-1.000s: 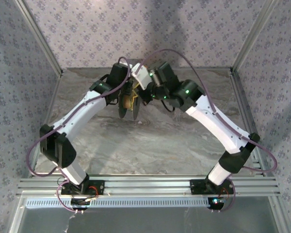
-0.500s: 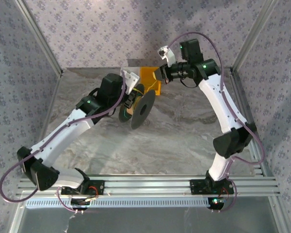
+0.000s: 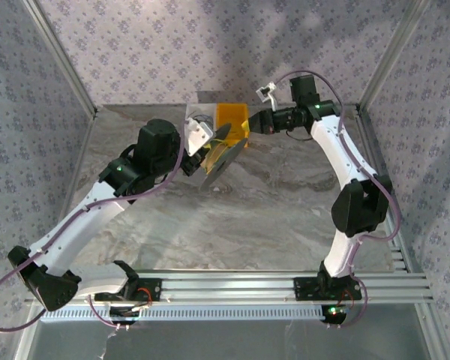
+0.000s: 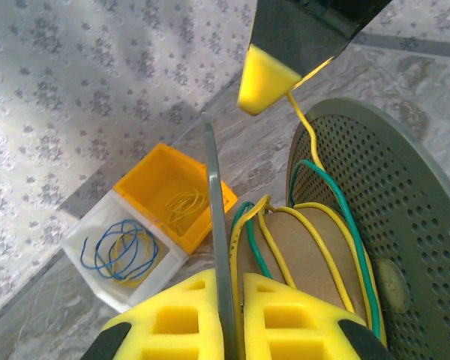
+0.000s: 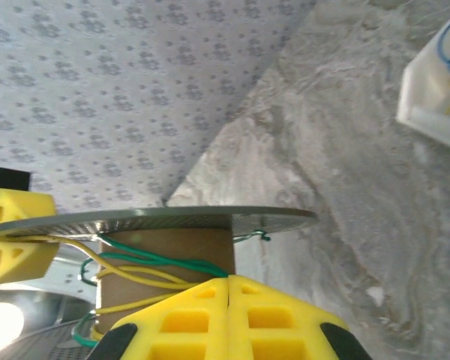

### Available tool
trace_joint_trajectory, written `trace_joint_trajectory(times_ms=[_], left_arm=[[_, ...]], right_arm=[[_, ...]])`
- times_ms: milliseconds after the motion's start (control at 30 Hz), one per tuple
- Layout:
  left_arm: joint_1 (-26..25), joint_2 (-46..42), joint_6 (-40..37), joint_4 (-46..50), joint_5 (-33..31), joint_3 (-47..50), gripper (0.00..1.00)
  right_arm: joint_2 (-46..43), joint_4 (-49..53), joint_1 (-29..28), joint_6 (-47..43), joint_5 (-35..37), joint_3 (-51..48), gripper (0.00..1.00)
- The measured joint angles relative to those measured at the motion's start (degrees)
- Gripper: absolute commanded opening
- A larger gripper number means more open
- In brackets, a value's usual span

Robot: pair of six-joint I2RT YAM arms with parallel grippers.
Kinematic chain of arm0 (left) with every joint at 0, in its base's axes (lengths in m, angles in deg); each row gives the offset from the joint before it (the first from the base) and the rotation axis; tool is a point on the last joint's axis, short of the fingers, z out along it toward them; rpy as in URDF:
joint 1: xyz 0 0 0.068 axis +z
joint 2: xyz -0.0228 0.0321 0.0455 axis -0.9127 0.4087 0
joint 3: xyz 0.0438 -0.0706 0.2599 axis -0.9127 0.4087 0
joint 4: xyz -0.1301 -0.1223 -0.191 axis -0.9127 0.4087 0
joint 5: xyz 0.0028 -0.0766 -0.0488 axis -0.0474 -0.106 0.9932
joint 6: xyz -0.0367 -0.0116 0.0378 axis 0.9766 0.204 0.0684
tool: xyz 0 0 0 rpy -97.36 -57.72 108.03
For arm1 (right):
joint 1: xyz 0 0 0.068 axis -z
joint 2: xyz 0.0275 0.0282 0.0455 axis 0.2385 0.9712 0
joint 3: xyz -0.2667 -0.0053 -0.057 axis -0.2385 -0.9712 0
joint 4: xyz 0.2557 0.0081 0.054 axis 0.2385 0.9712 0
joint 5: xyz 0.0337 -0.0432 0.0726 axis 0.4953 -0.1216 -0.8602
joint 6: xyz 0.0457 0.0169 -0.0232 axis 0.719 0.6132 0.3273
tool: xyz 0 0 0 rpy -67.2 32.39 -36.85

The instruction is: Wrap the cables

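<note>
- Left wrist view: the left gripper (image 4: 223,289) is squeezing the spool (image 4: 390,217) by its thin near rim, pads pressed together on it.
- The yellow cable (image 4: 256,204) is lying wound on the core just beyond those pads and rising to the right gripper (image 4: 264,82), which is pinching it shut.
- The white bin (image 4: 82,232) and orange bin (image 4: 146,176) are sitting by the back wall, and bare table (image 3: 285,217) is lying open to the right.

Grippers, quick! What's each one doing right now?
Left gripper: closed on the spool's thin flange.
Right gripper: closed, pinching the yellow wire.
</note>
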State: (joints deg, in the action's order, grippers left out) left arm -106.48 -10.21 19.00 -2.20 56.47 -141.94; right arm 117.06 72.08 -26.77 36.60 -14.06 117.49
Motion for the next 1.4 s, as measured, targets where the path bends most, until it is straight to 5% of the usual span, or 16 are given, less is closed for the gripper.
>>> trace_joint_trajectory(times_ms=[333,1133,1400], left_arm=[[0.7,0.0,-4.8,1.6,6.1,-3.7,0.0],[1.6,7.8,-5.5,2.4,9.7,-6.8,0.0],[2.0,7.7,-4.4,-0.6,10.1,-6.5,0.0]], right_arm=[[7.4,1.9,-0.3,-3.8,-13.8,-0.3,0.0],[12.7,5.0,-4.4,-9.3,-7.3,-0.1,0.0],[8.1,3.9,-3.1,-7.7,-2.6,-1.4,0.43]])
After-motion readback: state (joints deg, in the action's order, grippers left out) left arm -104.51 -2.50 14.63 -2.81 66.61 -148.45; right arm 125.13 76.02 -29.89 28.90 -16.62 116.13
